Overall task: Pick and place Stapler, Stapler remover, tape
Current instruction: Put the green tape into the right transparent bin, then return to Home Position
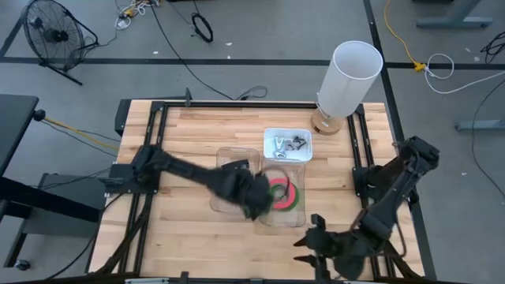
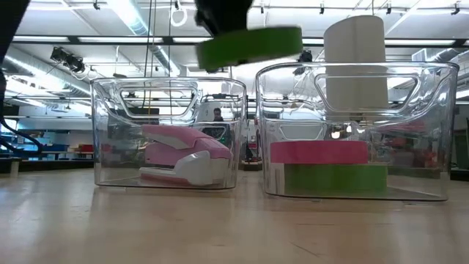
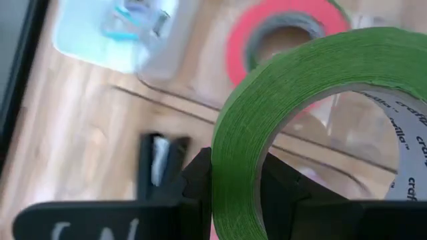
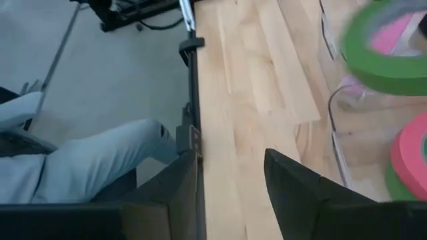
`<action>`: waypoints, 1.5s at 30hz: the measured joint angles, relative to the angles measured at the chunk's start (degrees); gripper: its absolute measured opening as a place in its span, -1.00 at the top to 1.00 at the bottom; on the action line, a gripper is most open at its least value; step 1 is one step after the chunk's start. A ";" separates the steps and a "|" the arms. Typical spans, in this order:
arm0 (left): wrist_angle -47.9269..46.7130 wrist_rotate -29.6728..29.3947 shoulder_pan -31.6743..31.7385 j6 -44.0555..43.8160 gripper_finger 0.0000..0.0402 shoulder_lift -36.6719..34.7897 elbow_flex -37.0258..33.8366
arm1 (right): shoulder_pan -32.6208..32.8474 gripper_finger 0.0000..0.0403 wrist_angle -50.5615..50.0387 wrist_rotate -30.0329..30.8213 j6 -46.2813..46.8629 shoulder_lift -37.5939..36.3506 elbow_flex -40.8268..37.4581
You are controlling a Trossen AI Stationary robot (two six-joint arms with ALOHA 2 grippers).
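Note:
My left gripper [image 1: 256, 199] is shut on a green tape roll [image 2: 249, 45], held high over the gap between two clear bins. The left bin [image 2: 102, 139] holds a pink and white stapler [image 2: 183, 154]. The right bin [image 2: 440, 132] holds a red-pink roll [image 2: 319, 152] lying flat on another green roll [image 2: 333, 178]. A white tray [image 1: 288, 134] behind the bins holds small metal staple removers [image 1: 288, 143]. My right gripper [image 4: 230, 180] is open and empty near the table's front edge, right of centre. My left gripper pinches the green roll's ring wall [image 3: 233, 193], one finger [image 3: 283, 187] inside the open centre and one finger [image 3: 193, 177] outside. The fingers come from above. The roll hangs below them nearly level, lifted clear above the bins' rims.
A tall white cylinder on a wooden base [image 1: 351, 75] stands at the table's far right. Black rails [image 1: 154, 134] run along the table's sides. A person's leg in jeans [image 4: 87, 167] shows beyond the table's edge in the right wrist view.

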 joint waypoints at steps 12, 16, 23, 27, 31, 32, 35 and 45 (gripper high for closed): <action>20.76 18.49 17.09 1.67 0.57 2.50 -0.37 | 5.19 0.13 -0.32 4.53 1.08 -0.05 0.00; 22.90 21.64 17.51 1.38 0.57 4.68 -0.37 | 5.31 0.13 -1.08 4.52 0.74 -0.02 -0.01; 22.44 24.36 16.72 0.10 0.57 8.49 -0.46 | 5.26 0.13 -1.30 5.20 -0.15 -0.09 -0.02; 22.22 23.69 16.71 0.10 0.43 8.80 -0.50 | 5.26 0.13 -1.31 5.67 -0.23 -0.10 -0.02; 22.36 23.69 16.74 0.08 0.13 8.52 -0.44 | 5.26 0.13 -1.37 5.67 -0.36 -0.11 -0.02; 22.49 23.69 16.74 0.10 0.08 8.44 -0.44 | 5.26 0.13 -1.42 5.69 -0.63 -0.11 -0.02; 22.45 23.67 16.74 0.11 -0.02 8.28 -0.44 | 5.26 0.13 -1.40 5.68 -1.11 -0.11 -0.02; 19.89 25.23 16.83 4.36 0.02 3.45 -0.44 | 5.26 0.13 -1.49 9.36 -2.82 -0.13 -0.02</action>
